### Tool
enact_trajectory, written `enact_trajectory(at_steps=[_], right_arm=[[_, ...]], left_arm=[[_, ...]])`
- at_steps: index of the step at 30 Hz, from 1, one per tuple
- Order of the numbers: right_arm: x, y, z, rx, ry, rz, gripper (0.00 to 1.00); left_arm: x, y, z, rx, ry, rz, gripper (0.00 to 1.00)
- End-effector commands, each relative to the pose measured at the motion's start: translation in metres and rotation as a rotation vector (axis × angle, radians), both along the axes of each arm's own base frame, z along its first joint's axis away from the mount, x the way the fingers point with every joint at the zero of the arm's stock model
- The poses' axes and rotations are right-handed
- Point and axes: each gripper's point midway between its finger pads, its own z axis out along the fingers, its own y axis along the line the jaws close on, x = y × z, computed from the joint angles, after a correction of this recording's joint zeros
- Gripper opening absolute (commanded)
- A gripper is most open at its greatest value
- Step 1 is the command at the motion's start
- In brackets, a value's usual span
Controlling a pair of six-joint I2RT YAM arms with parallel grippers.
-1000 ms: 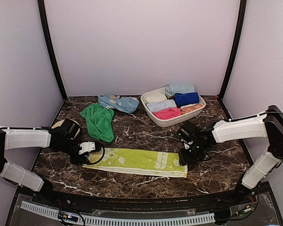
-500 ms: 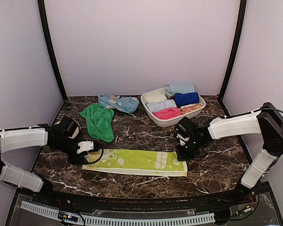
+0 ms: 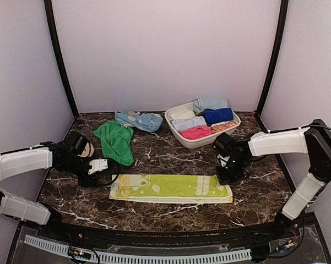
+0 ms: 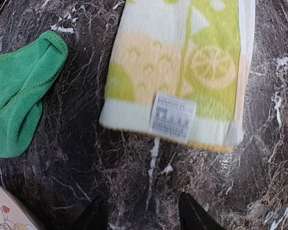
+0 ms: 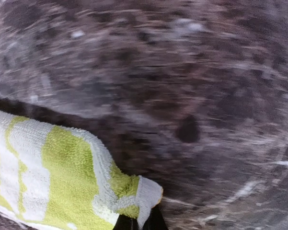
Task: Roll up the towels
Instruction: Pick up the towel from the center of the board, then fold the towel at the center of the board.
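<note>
Down at 6 o'clock on the table [image 3: 165, 159]: lime towel [image 3: 171, 188], folded into a flat strip, long axis 9 to 3, parallel to the near edge and set a little back from it. Pinched at its 3 o'clock corner by the right gripper [image 3: 227, 177], with tips pressed together on the cloth. At the 9 o'clock end, label [image 4: 172, 117] up, just short of the left gripper [image 4: 143, 218]: spread wide, gripping nothing. Bare table between strip and basket [image 3: 201, 144] at 1 o'clock. Green towel [image 3: 115, 142] crumpled at 10 o'clock, apart from the strip.
</note>
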Motion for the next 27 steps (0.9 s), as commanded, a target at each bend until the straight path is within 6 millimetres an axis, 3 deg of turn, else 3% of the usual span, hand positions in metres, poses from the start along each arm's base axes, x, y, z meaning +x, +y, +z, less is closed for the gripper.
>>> enact_trajectory(at_steps=[1,4,7,10,15,19,27], right_arm=[[0.015,-0.071,0.041,-0.263,-0.097,-0.084,0.0],[0.024,-0.096,0.063,-0.337,-0.147,-0.137,0.0],[0.029,-0.097,0.075,-0.351,-0.157,-0.133,0.0],[0.027,-0.057,0.083,-0.223,-0.13,-0.087,0.0],[0.018,0.039,0.105,0.041,-0.095,0.024,0.0],[0.013,0.098,0.108,0.142,-0.062,0.095,0.0],[-0.004,0.164,0.093,0.219,0.007,0.189,0.0]], left_arm=[[-0.01,-0.002,0.003,-0.027,0.035,-0.014,0.53],[-0.017,-0.005,0.01,-0.05,0.057,-0.027,0.53],[-0.02,-0.009,0.017,-0.077,0.068,-0.032,0.53],[-0.017,-0.008,0.021,-0.082,0.061,-0.02,0.53],[-0.011,-0.005,0.022,-0.084,0.048,0.002,0.53],[-0.009,-0.001,0.022,-0.075,0.037,0.012,0.53],[-0.009,0.006,0.021,-0.056,0.014,0.019,0.53]])
